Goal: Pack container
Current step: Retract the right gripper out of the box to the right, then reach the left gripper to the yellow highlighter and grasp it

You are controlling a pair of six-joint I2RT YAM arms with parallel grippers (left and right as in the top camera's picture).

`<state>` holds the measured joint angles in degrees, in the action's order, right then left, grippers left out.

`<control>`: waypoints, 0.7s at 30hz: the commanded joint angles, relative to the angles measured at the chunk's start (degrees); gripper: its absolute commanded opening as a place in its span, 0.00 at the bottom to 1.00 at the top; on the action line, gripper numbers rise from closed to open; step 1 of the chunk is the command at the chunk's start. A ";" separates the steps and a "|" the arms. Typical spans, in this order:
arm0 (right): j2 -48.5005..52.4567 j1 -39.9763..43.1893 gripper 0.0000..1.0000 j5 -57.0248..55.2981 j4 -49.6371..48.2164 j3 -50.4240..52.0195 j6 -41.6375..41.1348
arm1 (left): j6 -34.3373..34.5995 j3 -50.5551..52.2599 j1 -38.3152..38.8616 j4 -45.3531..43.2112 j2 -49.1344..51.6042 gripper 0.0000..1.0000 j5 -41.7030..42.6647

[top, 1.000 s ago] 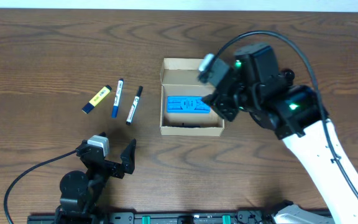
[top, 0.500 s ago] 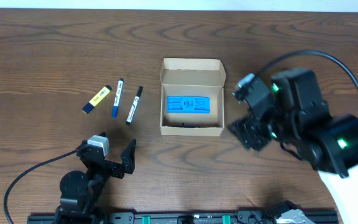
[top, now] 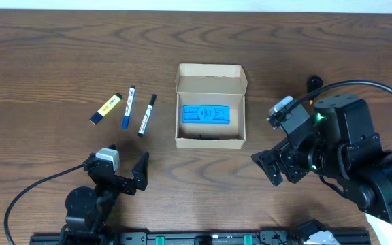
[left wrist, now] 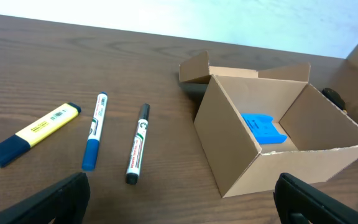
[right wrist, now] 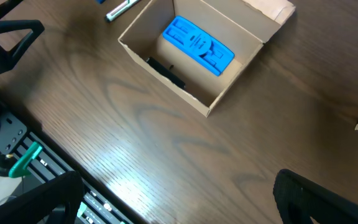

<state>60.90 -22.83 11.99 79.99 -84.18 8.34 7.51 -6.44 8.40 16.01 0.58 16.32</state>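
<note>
Both grippers stand spread wide with nothing between their fingers. The box (top: 209,107) sits on the table (top: 60,54), ahead-left of the right gripper (right wrist: 176,180) and ahead-right of the left gripper (left wrist: 182,186), apart from both. It opens upward with its flap raised on the far side and its longer side running crosswise. A highlighter (left wrist: 33,134), a blue pen (left wrist: 95,140) and a black pen (left wrist: 137,144) lie ahead-left of the left gripper. From there the box wall hides most of the flat blue plastic block. The right wrist view shows it whole, with a thin black thing (right wrist: 165,70) along the near wall.
</note>
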 commanded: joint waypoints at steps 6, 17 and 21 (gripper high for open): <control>0.24 0.35 0.99 0.26 0.20 -0.57 -0.59 | 0.57 1.40 -0.24 0.04 -0.31 0.95 0.26; 0.24 0.35 0.99 0.26 0.20 -0.57 -0.59 | 5.75 -10.08 -0.13 10.71 3.45 0.95 4.44; 0.24 0.35 0.99 0.26 0.20 -0.57 -0.59 | 0.96 -20.98 -0.13 16.15 11.41 0.95 -2.14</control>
<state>61.10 -22.83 11.99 80.09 -84.18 8.32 11.57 -20.21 8.40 30.81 7.90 20.05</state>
